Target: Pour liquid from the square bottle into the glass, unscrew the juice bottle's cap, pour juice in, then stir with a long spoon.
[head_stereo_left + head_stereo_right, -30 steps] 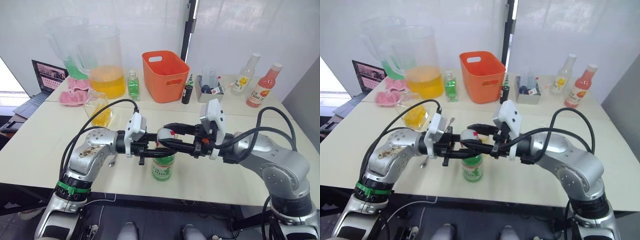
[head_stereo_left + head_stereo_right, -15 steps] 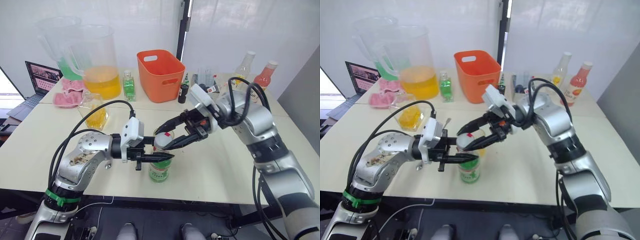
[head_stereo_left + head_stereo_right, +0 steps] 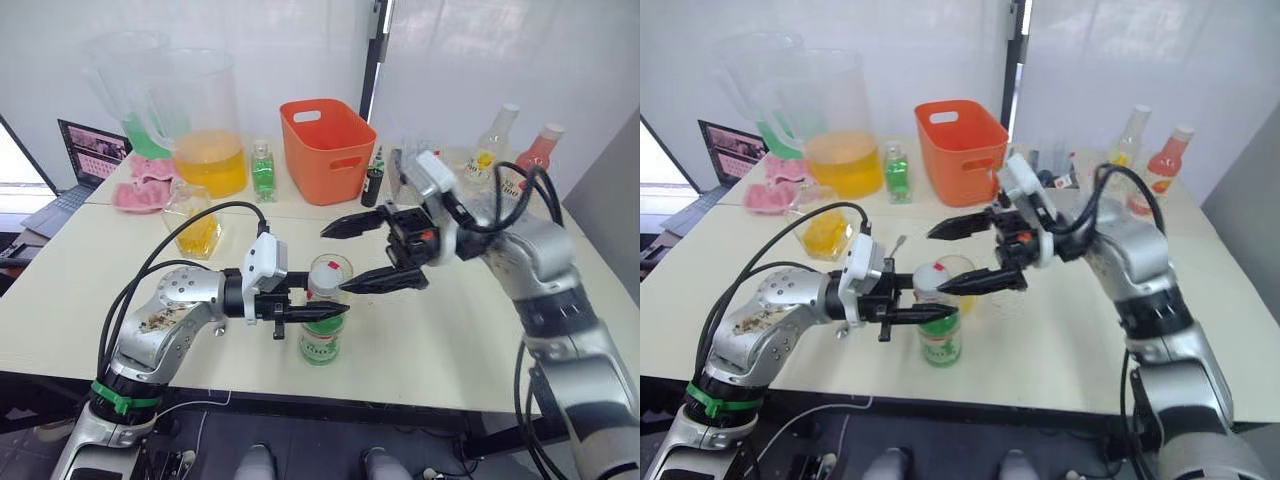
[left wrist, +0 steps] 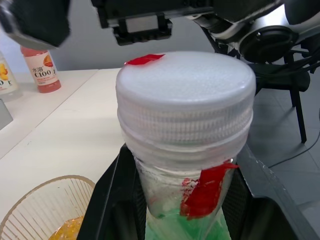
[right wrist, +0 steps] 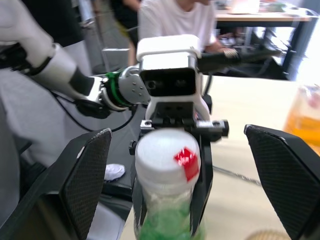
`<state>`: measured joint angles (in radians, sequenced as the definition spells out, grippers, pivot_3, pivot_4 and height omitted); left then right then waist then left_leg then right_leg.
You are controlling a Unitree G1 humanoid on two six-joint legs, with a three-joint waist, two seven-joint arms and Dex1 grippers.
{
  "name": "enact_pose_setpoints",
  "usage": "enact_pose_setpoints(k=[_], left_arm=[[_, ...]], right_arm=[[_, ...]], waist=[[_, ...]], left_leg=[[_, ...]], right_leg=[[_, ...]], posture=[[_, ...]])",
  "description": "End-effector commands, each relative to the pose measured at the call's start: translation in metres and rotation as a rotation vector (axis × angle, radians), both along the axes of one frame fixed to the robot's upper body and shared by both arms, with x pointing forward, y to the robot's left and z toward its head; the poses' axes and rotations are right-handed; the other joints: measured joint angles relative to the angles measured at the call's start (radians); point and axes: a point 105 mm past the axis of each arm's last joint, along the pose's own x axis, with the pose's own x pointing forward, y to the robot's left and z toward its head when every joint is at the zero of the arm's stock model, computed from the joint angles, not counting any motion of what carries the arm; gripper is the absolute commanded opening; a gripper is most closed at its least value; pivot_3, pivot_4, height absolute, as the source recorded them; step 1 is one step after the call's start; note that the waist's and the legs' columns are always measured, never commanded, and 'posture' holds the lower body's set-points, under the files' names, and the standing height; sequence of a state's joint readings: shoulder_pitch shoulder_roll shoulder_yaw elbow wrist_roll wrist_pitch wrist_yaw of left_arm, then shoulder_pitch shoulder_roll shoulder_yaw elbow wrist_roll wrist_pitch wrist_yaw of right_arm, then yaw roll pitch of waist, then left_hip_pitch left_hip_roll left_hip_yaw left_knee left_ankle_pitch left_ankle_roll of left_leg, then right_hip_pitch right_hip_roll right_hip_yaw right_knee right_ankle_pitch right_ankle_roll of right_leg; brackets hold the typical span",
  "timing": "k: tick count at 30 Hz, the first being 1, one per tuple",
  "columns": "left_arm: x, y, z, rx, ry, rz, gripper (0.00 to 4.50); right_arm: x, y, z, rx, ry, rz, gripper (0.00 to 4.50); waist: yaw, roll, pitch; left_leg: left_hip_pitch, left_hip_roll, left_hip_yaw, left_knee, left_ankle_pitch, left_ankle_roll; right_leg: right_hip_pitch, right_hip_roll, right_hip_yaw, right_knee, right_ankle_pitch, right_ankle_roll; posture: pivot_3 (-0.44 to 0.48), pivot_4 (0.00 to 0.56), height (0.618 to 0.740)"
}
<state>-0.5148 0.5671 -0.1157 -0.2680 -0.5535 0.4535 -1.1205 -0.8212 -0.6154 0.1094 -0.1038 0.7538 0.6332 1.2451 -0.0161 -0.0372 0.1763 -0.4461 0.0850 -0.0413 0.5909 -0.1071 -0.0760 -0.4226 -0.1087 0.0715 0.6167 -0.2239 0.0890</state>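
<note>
While the cap is still on: the step looks like unscrewing the juice bottle.
Left gripper: squeezing the bottle's neck, holding it steady.
Right gripper: fingers spread wide, holding nothing, just right of the cap.
Next move: right gripper probably closes on the white cap and twists.
Bottle: clear, green inside, red tape; near table edge, glass just behind.

Cream table, white wall, black pole, grey floor
</note>
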Motion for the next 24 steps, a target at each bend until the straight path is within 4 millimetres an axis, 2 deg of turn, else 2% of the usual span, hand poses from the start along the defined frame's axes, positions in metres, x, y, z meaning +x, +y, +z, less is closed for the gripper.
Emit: enact_pose_setpoints(k=[1,8,14,17,23,24], left_arm=[[0.005,-0.002,-0.011,0.019,0.033,-0.002,1.36],[0.005,-0.008,-0.017,-0.008,0.062,-0.033,1.35],[0.006,-0.012,-0.018,-0.006,0.062,-0.057,1.34],[0.006,-0.013,-0.018,-0.006,0.059,-0.067,1.33],[0.004,-0.013,-0.021,0.013,0.061,-0.073,1.33],[0.004,-0.012,-0.021,0.014,0.063,-0.072,1.33]], right_arm=[[-0.015,0.002,0.021,0.1,-0.076,-0.134,4.5],[-0.037,0.02,0.007,0.113,-0.085,-0.322,4.5],[-0.034,0.018,-0.004,0.076,-0.069,-0.431,4.5],[-0.032,0.017,-0.009,0.063,-0.065,-0.466,3.69],[-0.032,0.02,-0.015,0.04,-0.055,-0.458,1.7],[-0.033,0.02,-0.015,0.039,-0.055,-0.454,1.67]], waist=[[0.001,0.0,0.0],[0.007,0.0,0.0],[0.009,0.0,-0.001],[0.01,0.0,-0.001],[0.01,0.0,-0.001],[0.01,0.0,-0.001]], left_leg=[[0.0,0.0,0.0,0.0,0.0,0.0],[0.0,0.0,0.0,0.002,-0.001,-0.001],[0.0,0.0,0.0,0.002,0.0,-0.001],[0.0,0.0,0.0,0.002,0.0,-0.001],[0.0,0.0,0.0,0.002,0.0,0.0],[0.0,0.0,0.0,0.002,0.0,0.0]], right_leg=[[0.0,0.0,0.0,0.0,0.0,0.0],[0.002,0.0,0.0,-0.003,0.002,-0.001],[0.003,0.0,0.0,-0.004,0.002,-0.001],[0.003,0.0,0.0,-0.005,0.002,-0.002],[0.003,0.0,0.0,-0.005,0.002,-0.002],[0.003,0.0,0.0,-0.005,0.002,-0.002]], posture=[[0.0,0.15,0.74],[0.0,0.15,0.74],[0.0,0.15,0.74],[0.0,0.15,0.74],[0.0,0.15,0.74],[0.0,0.15,0.74]])
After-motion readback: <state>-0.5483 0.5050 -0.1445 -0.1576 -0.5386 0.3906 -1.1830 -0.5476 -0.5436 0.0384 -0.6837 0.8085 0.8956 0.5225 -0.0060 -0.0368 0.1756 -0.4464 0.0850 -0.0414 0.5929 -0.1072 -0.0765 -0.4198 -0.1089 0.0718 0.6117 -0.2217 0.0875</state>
